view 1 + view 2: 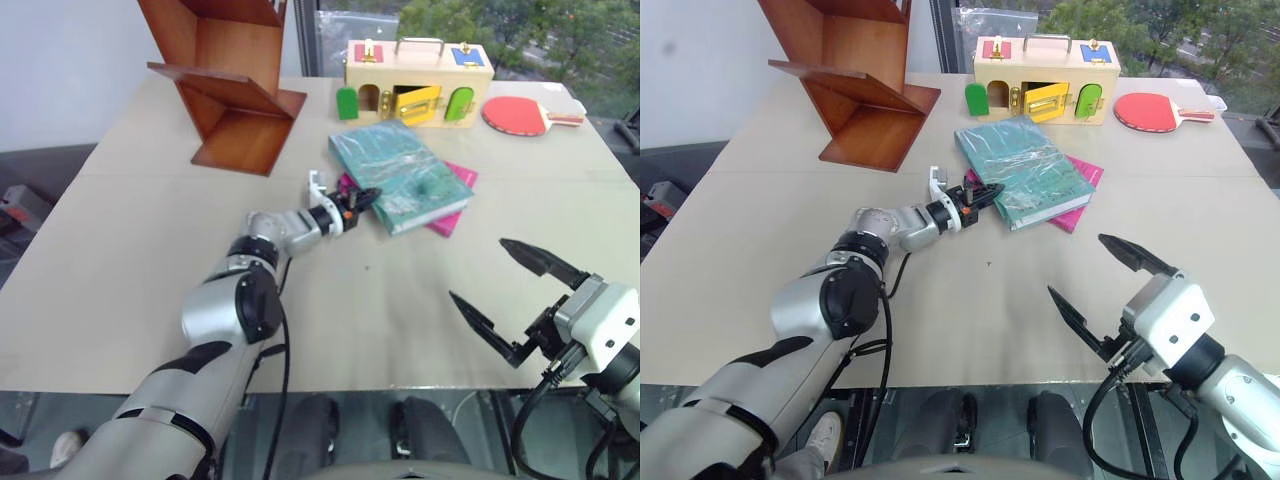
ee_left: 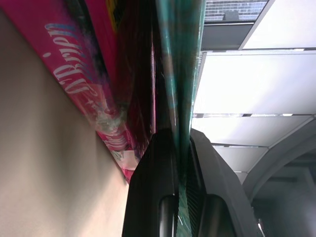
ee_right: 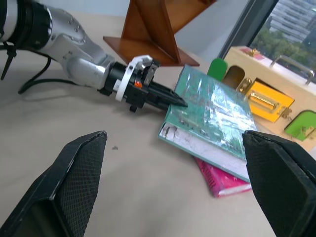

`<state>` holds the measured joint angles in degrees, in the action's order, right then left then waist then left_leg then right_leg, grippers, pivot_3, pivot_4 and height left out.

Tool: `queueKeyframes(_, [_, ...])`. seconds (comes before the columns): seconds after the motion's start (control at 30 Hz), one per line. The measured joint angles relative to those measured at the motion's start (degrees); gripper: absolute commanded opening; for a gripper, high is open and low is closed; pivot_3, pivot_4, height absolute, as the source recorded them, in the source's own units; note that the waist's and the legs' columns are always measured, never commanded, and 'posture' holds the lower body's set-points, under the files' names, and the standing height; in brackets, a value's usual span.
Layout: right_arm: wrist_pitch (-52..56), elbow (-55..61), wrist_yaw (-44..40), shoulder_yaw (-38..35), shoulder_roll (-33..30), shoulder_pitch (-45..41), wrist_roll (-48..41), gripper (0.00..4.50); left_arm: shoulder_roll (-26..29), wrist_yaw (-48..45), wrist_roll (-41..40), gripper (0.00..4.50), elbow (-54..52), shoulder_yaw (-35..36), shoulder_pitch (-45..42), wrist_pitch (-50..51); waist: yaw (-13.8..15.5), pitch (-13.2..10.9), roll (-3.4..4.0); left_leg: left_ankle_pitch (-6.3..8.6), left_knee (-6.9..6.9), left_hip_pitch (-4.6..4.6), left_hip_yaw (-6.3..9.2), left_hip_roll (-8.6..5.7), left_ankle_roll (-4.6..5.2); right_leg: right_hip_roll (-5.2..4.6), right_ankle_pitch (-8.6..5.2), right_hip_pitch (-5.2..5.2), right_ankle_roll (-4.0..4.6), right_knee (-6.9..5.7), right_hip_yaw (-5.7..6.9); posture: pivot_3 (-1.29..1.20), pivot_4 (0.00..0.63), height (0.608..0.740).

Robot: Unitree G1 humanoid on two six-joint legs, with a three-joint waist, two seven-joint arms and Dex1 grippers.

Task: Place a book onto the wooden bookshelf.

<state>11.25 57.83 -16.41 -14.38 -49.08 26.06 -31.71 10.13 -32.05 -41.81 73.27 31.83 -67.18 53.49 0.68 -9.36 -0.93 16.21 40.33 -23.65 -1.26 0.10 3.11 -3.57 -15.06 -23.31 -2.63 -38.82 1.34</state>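
Now, left gripper [image 1: 362,199]: we pinch the teal book's [image 1: 400,174] near edge.
Book: atop a pink book [image 1: 452,212], on the table [image 1: 130,230].
Right gripper [image 1: 515,300]: fingers spread, holding nothing.
Wooden bookshelf [image 1: 232,90]: well apart.

On your bench [image 1: 150,260] the wooden bookshelf [image 1: 232,85] stands at the far left. Right of it, along the far edge, sits the box [image 1: 415,80], with the paddle [image 1: 525,116] further right. Before the box, the book [image 1: 400,175] lies on another book [image 1: 455,205]. Your left pincer [image 1: 360,200] meets the book's left edge; your right pincer [image 1: 505,300] hangs nearer you, well apart.
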Motion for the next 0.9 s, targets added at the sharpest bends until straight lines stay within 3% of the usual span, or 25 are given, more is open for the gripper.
queueKeyframes(0.17, [2.0, 0.0, -0.4, 0.1, 0.0, -2.7, -1.0, 4.50, 0.9, -1.2, -0.1, 0.01, -4.7, 0.0, 0.9, 7.0, 0.0, 0.0, -0.01, 0.00, 0.00, -0.06, 0.01, 0.00, 0.00, 0.00, 0.00, -0.02, 0.00, 0.01, 0.01, 0.00, 0.150, 0.740])
queueKeyframes(0.27, [2.5, 0.1, -0.6, 0.4, 0.0, -4.4, -2.3, 4.50, 0.0, -3.8, -1.6, 0.01, -18.9, -3.0, 5.1, 12.5, 0.0, 0.0, -0.01, 0.00, 0.00, -0.06, 0.00, 0.03, -0.01, -0.03, 0.00, -0.04, 0.00, 0.01, -0.05, 0.00, 0.150, 0.740])
queueKeyframes(0.37, [3.7, 0.2, -0.8, 1.0, 0.5, -6.0, -3.4, 4.50, -1.1, -6.3, -2.9, 0.01, -42.7, -9.9, 12.7, 12.6, 0.0, 0.0, -0.01, -0.01, 0.00, -0.07, 0.00, 0.07, -0.03, -0.09, 0.01, -0.04, 0.02, 0.03, -0.31, 0.00, 0.150, 0.740])
queueKeyframes(0.43, [4.9, 0.1, -1.2, 1.3, 1.3, -7.4, -4.1, 4.50, 1.0, -10.0, 0.2, 0.01, -59.4, -18.7, 16.7, 6.0, 0.1, 0.0, 0.00, -0.01, -0.01, -0.06, -0.01, 0.07, -0.06, -0.31, 0.01, -0.04, 0.03, 0.04, -0.33, 0.00, 0.150, 0.740])
queueKeyframes(0.5, [5.9, 0.0, -2.2, 1.8, 1.9, -9.3, -4.5, 4.50, 5.9, -16.1, 9.1, 0.01, -70.4, -27.7, 18.2, -10.2, 0.2, 0.0, 0.02, -0.03, -0.02, 0.02, -0.05, 0.06, -0.09, -0.31, 0.02, -0.02, 0.04, 0.04, -0.35, 0.00, 0.150, 0.740])
queueKeyframes(0.57, [6.3, -0.5, -2.7, 2.1, 2.3, -10.2, -4.7, 4.50, 7.8, -18.4, 13.7, 0.01, -72.4, -30.4, 17.7, -19.5, 0.3, 0.0, 0.03, -0.04, -0.02, 0.09, -0.05, 0.04, -0.10, -0.18, 0.02, 0.05, 0.05, 0.05, -0.34, 0.00, 0.150, 0.740])
queueKeyframes(0.6, [6.5, -1.3, -3.8, 2.6, 2.6, -12.1, -5.0, 4.50, 10.1, -21.6, 21.2, 0.01, -73.0, -33.2, 14.6, -35.7, 0.4, 0.0, 0.07, -0.03, 0.00, 0.17, -0.07, 0.00, -0.08, -0.11, 0.02, 0.17, 0.05, 0.06, -0.35, 0.00, 0.150, 0.740])
queueKeyframes(0.67, [6.8, -2.3, -4.6, 2.9, 2.8, -13.7, -5.1, 4.50, 12.2, -22.7, 25.1, 0.01, -70.5, -34.1, 11.4, -44.5, 0.3, 0.0, 0.06, -0.03, -0.01, 0.18, -0.08, 0.00, -0.04, -0.06, 0.02, 0.16, 0.05, 0.10, -0.37, 0.00, 0.150, 0.740])
queueKeyframes(0.73, [7.3, -4.1, -6.1, 4.4, 3.8, -16.9, -5.2, 4.50, 18.3, -25.1, 30.9, 0.01, -63.0, -34.7, 4.2, -57.7, 0.0, -0.1, -0.06, 0.10, 0.02, 0.15, -0.13, 0.04, 0.20, 0.12, 0.03, 0.08, 0.05, 0.04, -0.36, 0.00, 0.150, 0.740])
queueKeyframes(0.9, [7.3, -8.5, -9.7, 6.7, 5.6, -21.1, -4.7, 4.50, 32.1, -30.0, 41.7, 0.01, -46.2, -37.1, -7.2, -74.9, -0.3, 0.0, 0.02, 0.15, -0.10, 0.28, -0.25, 0.08, 0.27, 0.26, 0.02, 0.05, 0.05, 0.04, -0.40, 0.00, 0.150, 0.740])
